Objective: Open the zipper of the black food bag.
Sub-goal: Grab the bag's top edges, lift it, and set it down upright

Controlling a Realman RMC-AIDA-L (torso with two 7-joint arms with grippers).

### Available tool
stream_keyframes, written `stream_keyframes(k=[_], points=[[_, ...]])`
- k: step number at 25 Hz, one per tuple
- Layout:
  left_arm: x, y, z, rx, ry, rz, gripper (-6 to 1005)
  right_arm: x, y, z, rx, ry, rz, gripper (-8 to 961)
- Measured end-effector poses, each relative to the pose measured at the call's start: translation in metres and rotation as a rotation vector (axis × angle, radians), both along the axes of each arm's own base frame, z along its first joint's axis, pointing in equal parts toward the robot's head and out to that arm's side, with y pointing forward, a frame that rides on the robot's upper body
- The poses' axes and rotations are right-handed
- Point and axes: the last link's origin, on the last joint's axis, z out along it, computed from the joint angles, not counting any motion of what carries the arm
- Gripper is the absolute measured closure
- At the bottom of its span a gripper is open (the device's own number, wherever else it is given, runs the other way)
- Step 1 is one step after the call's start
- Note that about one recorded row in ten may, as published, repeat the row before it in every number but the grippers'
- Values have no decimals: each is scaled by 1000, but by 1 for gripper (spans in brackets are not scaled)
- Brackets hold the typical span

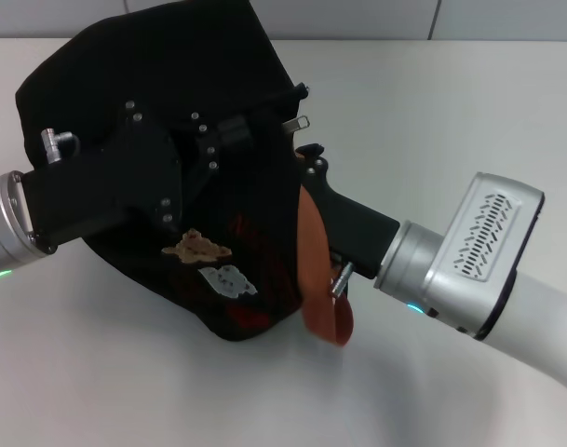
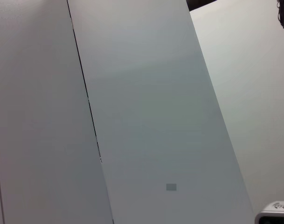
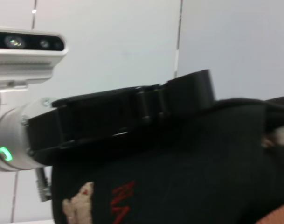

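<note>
Two grippers work at the soft boxy black fabric food bag (image 1: 153, 74), held up near the white worktop's (image 1: 451, 112) far edge.
Limp, light cloth (it sags): left gripper (image 1: 222, 140) holds it up, right gripper (image 1: 306, 154) presses against it, its grip unreadable; best hold is the small silver zipper pull (image 1: 300, 122).

The black food bag (image 1: 236, 102) is held up by the left gripper, its bear patches (image 1: 197, 248) and red lettering facing up. An orange-brown strap (image 1: 313, 270) is hanging down its right side. A small silver pull tab (image 1: 302, 122) is sticking out near the upper edge.
</note>
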Motion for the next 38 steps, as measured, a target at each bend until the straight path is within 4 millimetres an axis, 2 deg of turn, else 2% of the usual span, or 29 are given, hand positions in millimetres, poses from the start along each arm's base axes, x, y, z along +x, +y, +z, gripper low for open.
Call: stream_keyframes(k=[4,7,8,12,18,25,27,31,32,38], points=[[-2,-1,1,2,3,6,1000,17,-1,5,31,-4,-56,607],[-4,-2,1,6,2,14,1000,42,-3,15,81,3,-143,608],[-4,-2,1,6,2,14,1000,42,-3,15,81,3,-143,608],[-5,-2,1,12,6,12,999,62,-10,25,131,21,-215,609],[-6,-4,0,7,5,13,999,72,-17,30,153,33,-242,611],[-10,-6,1,20,2,36,999,89,-35,40,153,78,-273,613],[-10,-5,0,29,8,35,998,99,-35,44,82,86,-305,613],[-9,-4,0,33,9,31,998,97,-35,37,-51,56,-277,614],[-8,-2,0,32,9,31,998,88,-39,28,-139,26,-217,614],[-6,1,-1,42,13,27,998,66,-49,12,-270,-7,-84,615]])
